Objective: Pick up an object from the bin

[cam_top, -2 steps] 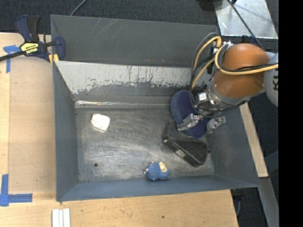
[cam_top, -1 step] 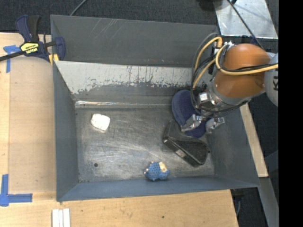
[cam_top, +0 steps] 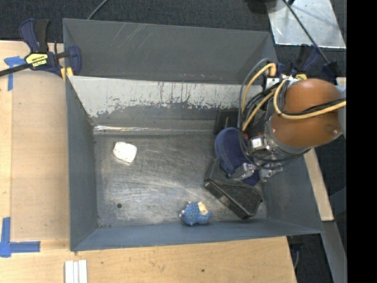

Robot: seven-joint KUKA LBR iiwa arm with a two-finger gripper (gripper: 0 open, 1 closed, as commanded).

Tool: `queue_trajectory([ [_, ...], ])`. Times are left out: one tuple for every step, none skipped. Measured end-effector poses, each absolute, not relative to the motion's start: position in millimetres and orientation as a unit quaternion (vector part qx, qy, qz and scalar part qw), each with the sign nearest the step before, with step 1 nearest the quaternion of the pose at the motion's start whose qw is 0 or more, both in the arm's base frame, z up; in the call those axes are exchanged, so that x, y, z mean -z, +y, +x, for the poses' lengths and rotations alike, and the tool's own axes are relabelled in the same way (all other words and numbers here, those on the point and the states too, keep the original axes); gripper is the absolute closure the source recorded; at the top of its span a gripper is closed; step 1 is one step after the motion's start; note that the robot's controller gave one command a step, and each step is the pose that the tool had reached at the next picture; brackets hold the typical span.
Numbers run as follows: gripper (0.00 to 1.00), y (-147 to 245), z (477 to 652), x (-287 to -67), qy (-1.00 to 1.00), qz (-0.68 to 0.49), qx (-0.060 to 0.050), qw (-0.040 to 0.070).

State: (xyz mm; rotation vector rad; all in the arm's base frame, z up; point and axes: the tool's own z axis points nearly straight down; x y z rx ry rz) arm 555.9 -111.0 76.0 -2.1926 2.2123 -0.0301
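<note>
My gripper [cam_top: 258,160] is low at the right side of the bin, beneath the arm's orange cover. Just to its left, touching or nearly touching it, is a dark blue rounded soft-looking thing [cam_top: 228,149]. Part of that thing is hidden by the gripper, and I cannot tell whether it is held. A flat black rectangular object [cam_top: 234,196] lies tilted on the bin floor directly below the gripper, toward the front right corner.
A small blue toy with a yellow patch [cam_top: 194,214] lies at the front wall, left of the black object. A white lump [cam_top: 124,152] rests far to the left. A dark upright piece [cam_top: 224,122] leans at the back wall behind the blue thing.
</note>
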Motion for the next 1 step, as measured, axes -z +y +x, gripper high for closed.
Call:
queue_trajectory([
  [1.00,-150.7,546.4,-248.0,0.704,-0.710,0.004,0.003],
])
